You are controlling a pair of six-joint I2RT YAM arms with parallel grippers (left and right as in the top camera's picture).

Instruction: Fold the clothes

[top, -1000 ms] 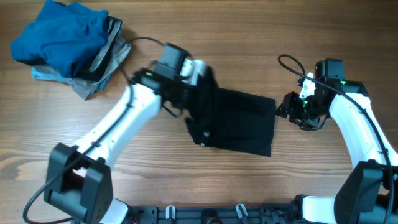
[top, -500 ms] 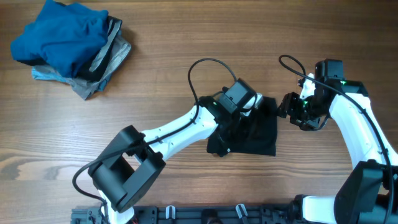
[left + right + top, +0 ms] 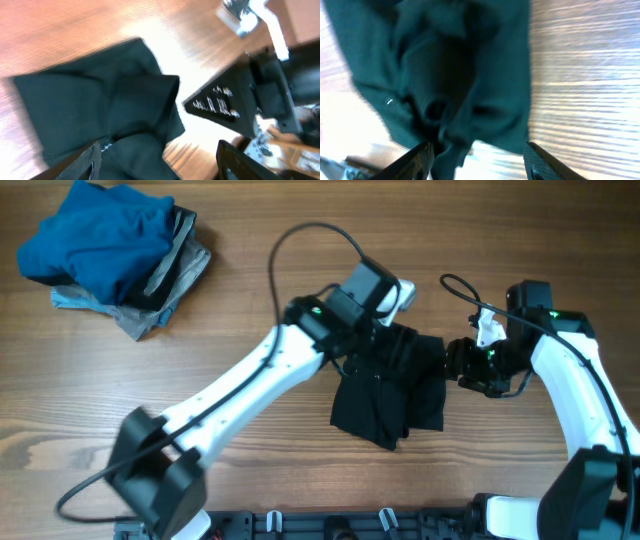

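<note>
From overhead I see the black T-shirt (image 3: 392, 388) bunched in folds at mid-table, the left gripper (image 3: 385, 330) over its far edge and the right gripper (image 3: 462, 363) at its right edge. On my left wrist view the fingers (image 3: 82, 162) stand spread, nothing between them, shirt below. My right wrist view shows parted fingers (image 3: 417, 160) straddling empty space beside the rumpled cloth.
</note>
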